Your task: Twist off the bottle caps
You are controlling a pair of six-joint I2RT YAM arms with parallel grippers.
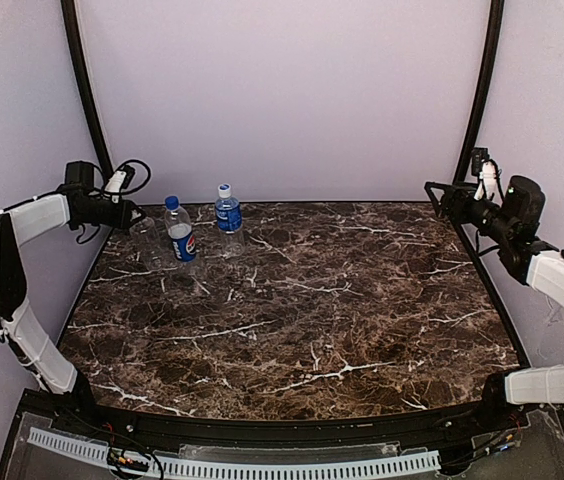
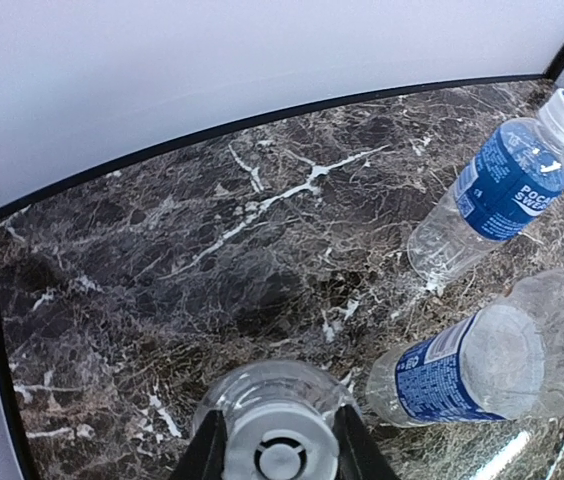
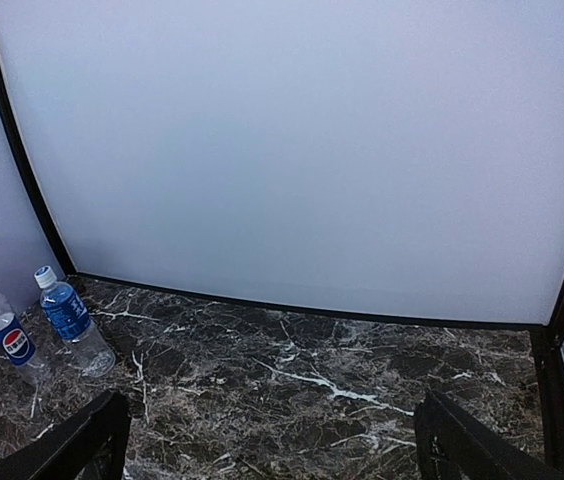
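Three clear bottles stand at the table's back left. The unlabelled bottle (image 1: pixel 146 236) is nearest the left wall. My left gripper (image 1: pixel 130 215) is over it, and in the left wrist view its fingers (image 2: pixel 207 452) are shut on the bottle's white cap (image 2: pixel 280 452). The Pepsi bottle (image 1: pixel 181 236) with its dark blue cap (image 1: pixel 171 201) stands just to the right. The water bottle (image 1: pixel 228 212) with its pale cap (image 1: pixel 224 188) stands beyond that. My right gripper (image 1: pixel 442 196) is open and empty, raised at the back right, far from the bottles.
The dark marble table (image 1: pixel 312 300) has a black rim and pale walls on three sides. The right wrist view shows the Pepsi bottle (image 3: pixel 8 336) and the water bottle (image 3: pixel 70 318) at far left, across the table.
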